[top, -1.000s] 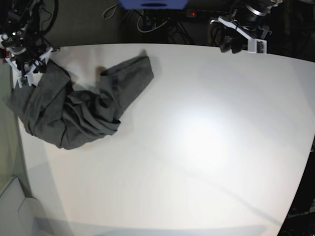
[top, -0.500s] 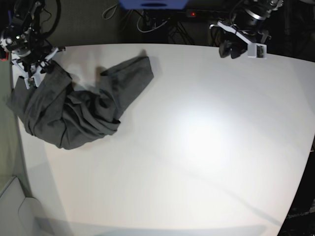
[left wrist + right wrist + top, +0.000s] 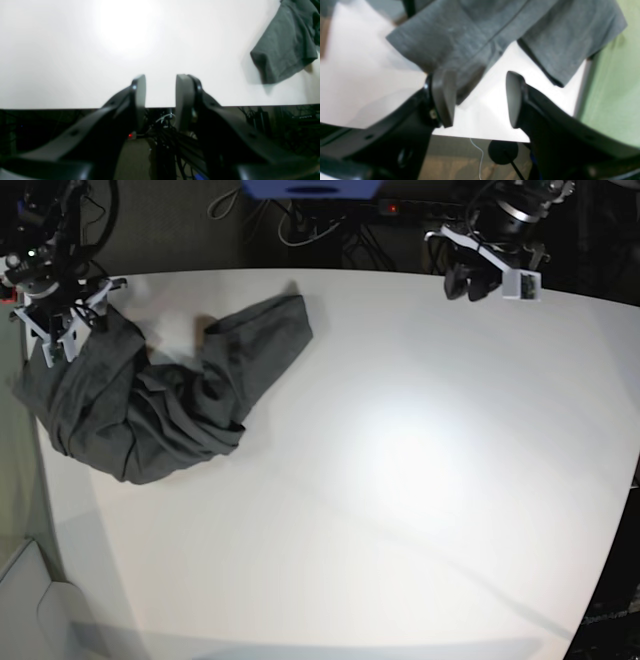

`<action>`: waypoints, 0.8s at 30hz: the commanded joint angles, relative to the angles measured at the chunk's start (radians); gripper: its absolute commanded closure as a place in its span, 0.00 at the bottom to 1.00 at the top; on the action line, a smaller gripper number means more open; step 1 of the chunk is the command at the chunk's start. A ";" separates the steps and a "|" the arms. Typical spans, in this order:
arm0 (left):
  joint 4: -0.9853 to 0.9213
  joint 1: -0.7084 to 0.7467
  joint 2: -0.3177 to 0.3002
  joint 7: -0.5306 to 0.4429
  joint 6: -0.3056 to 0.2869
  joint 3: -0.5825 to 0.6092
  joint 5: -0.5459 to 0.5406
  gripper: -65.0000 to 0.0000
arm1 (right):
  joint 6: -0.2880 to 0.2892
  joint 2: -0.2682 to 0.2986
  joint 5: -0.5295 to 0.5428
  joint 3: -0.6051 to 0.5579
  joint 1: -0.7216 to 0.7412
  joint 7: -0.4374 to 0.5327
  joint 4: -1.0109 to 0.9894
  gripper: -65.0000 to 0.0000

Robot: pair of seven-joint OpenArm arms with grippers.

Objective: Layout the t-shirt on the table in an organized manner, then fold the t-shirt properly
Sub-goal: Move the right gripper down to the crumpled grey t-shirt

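One crumpled soft charcoal t-shirt [image 3: 150, 405]

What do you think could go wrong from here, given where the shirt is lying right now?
The t-shirt is bunched at the table corner, and part of it overhangs the edge, so a careless tug might drag it off. The right end effector is open with only one finger by the cloth, so a grasp here may catch a single layer or miss. The left end effector hovers at the far edge, well away from the shirt.
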 commanded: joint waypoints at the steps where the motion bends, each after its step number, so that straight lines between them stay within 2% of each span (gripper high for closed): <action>1: 0.016 0.009 -0.007 -0.022 -0.002 -0.004 -0.005 0.70 | -0.001 0.008 0.007 0.005 0.004 0.019 0.015 0.48; 11: 0.016 0.009 -0.007 -0.022 -0.002 -0.004 -0.005 0.70 | -0.001 0.012 0.007 0.005 0.036 0.019 -0.157 0.48; 18: 0.016 0.009 -0.007 -0.022 -0.002 -0.004 -0.005 0.70 | -0.001 0.009 0.007 0.001 0.036 0.019 -0.166 0.49; 20: 0.016 0.009 -0.007 -0.022 -0.002 -0.004 -0.005 0.70 | -0.001 0.009 0.009 0.000 0.036 0.019 -0.164 0.57; 22: 0.016 0.009 -0.007 -0.022 -0.002 -0.004 -0.005 0.70 | -0.001 0.009 0.009 0.000 0.036 0.019 -0.163 0.76; 24: 0.016 0.010 -0.007 -0.022 -0.002 -0.004 -0.005 0.70 | -0.001 0.009 0.009 0.000 0.039 0.019 -0.161 1.00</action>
